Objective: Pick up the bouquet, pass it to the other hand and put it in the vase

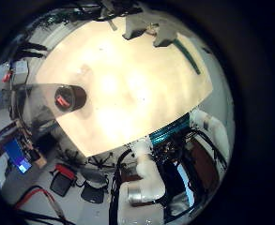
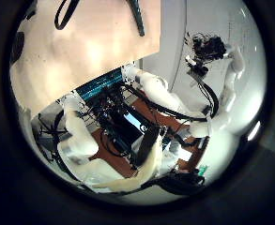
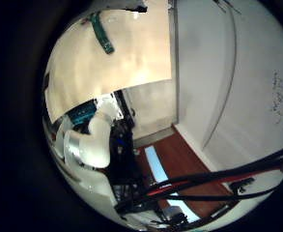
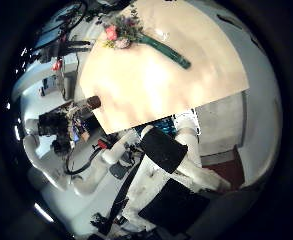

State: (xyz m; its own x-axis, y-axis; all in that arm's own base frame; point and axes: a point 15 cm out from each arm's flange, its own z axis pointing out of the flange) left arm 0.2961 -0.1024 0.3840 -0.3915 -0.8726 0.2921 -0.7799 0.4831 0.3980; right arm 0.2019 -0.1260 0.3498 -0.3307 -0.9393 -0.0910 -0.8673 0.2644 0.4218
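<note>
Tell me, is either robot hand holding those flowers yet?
No. The bouquet lies on the table, far from both palms, with no fingers round it.

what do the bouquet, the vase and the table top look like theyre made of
Bouquet: likely artificial, plastic or fabric; the green stem is thick, smooth and evenly coloured, the pink and red blooms stiff-looking. Vase: dark, possibly glass or glazed ceramic; a faint sheen shows, but it is too small to tell. Table: pale wood or laminate with a matte finish, flat, even in tone, with a straight thin edge.
</note>
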